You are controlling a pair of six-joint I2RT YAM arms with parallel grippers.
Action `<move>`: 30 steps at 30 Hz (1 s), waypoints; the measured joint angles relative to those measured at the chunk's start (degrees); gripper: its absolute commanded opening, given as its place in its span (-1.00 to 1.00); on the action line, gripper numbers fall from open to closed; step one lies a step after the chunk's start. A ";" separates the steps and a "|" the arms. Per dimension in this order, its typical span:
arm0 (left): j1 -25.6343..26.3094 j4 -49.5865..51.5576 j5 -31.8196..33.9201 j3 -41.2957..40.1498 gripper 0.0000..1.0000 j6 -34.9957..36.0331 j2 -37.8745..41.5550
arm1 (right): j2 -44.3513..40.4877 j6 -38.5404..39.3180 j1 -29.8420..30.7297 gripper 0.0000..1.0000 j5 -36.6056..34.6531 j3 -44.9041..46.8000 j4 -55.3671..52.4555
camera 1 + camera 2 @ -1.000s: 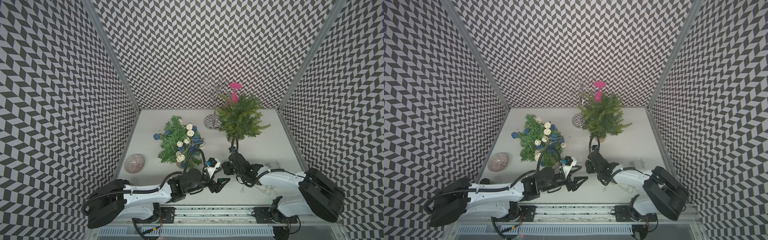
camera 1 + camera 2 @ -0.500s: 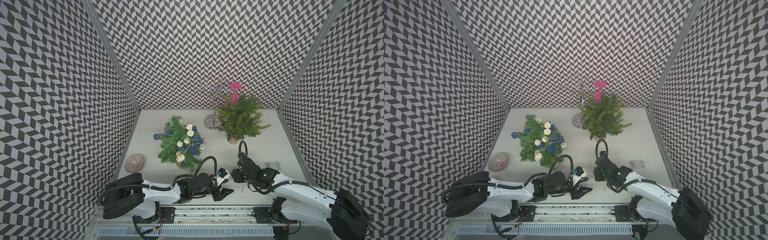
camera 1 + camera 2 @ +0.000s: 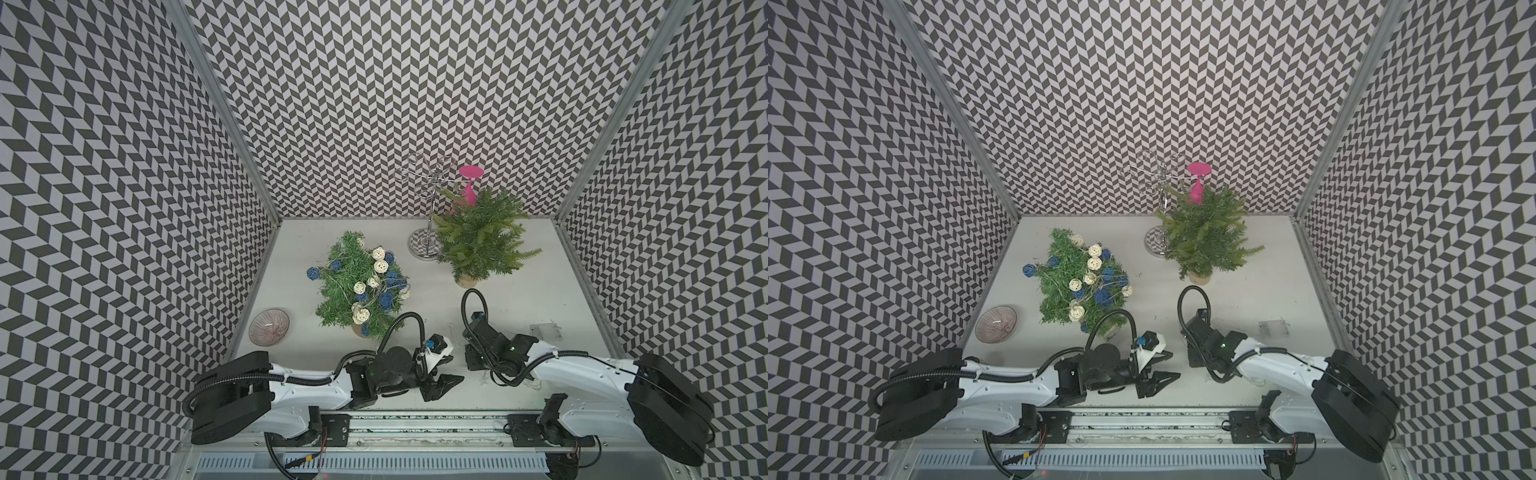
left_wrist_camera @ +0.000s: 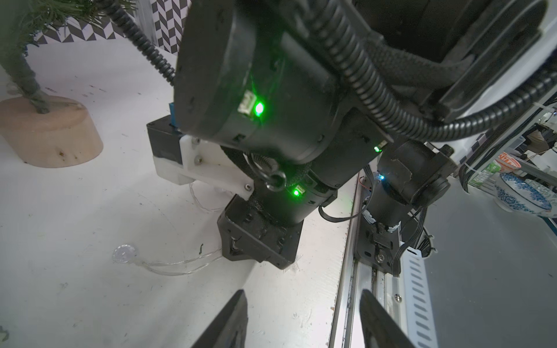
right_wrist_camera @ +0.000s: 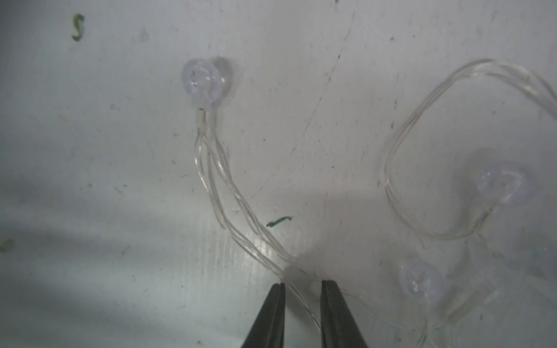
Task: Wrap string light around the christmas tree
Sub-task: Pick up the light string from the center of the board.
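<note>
The step in hand is picking up the string light (image 5: 229, 186), which lies loose on the tabletop (image 3: 519, 291), well in front of the bare tree (image 3: 478, 241) and near the front edge. The right hand (image 5: 303, 286) is down on it. In the right wrist view its jaws stand a narrow gap apart with the clear twisted wire running between them, so the hand straddles the wire but shows no pinch on it yet. One clear bulb (image 5: 200, 81) lies past the fingertips, and more bulbs and a loop of wire lie to the side.

The left hand (image 4: 303, 293) hovers just beside the right one, equally far in front of the bare tree, with its jaws wide apart and nothing in them.

The next move likely calls for closing fully on the thin wire, lifting without snagging the loop, and carrying the strand back to the bare tree.

A small ribbed bowl (image 3: 257, 322) sits far off to the left-arm side of the bare tree and looks empty. A clear box (image 3: 545, 331) lies in front of the bare tree on the right-arm side, and I cannot tell what it holds.

A second tree (image 3: 361, 286), hung with white and blue balls, stands beside the bare tree. A wire stand (image 3: 420, 247) touches the bare tree's back branches.
</note>
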State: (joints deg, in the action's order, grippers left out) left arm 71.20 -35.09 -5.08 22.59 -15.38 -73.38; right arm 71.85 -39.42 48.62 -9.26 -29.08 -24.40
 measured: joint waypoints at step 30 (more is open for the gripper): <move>-1.86 -6.29 -2.32 -1.25 0.19 -0.96 -5.35 | 0.48 -4.24 -5.35 0.00 -7.06 -4.66 -10.95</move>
State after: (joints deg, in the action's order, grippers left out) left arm 69.34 -41.39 -7.40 21.34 -16.34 -78.74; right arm 72.34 -43.66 43.27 -16.32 -33.74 -35.35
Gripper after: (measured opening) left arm 0.593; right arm 0.502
